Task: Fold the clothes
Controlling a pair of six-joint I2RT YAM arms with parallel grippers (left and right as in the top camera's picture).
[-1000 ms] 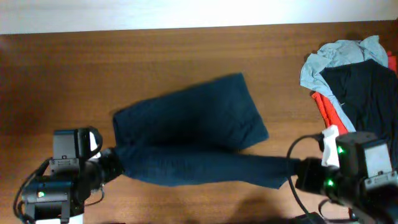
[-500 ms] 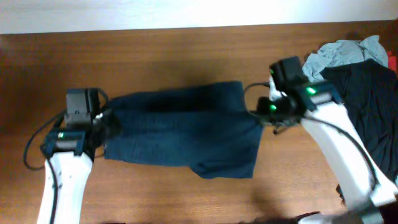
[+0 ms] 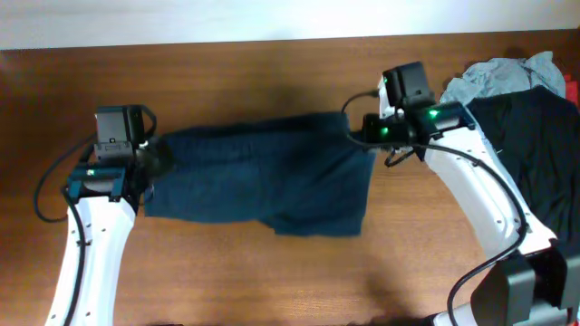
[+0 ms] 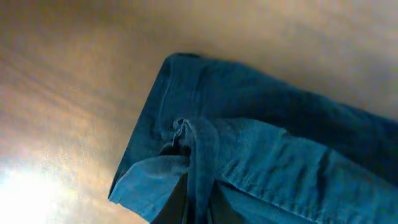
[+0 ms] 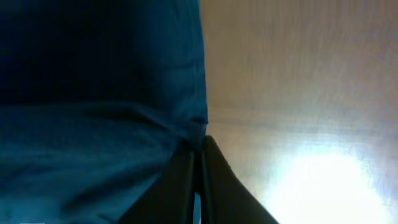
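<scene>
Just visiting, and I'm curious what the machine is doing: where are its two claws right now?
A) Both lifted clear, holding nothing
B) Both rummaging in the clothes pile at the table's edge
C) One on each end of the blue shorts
C: the left claw pinches one end of the navy shorts and the right claw pinches the other; both wrist views show cloth caught at the fingertips.

The shorts [image 3: 263, 181] are uniform dark navy blue, the table [image 3: 272, 81] reddish-brown wood grain; also a grey shirt [image 3: 489, 77], red shirt [image 3: 572, 88], black garment [image 3: 535, 136].
</scene>
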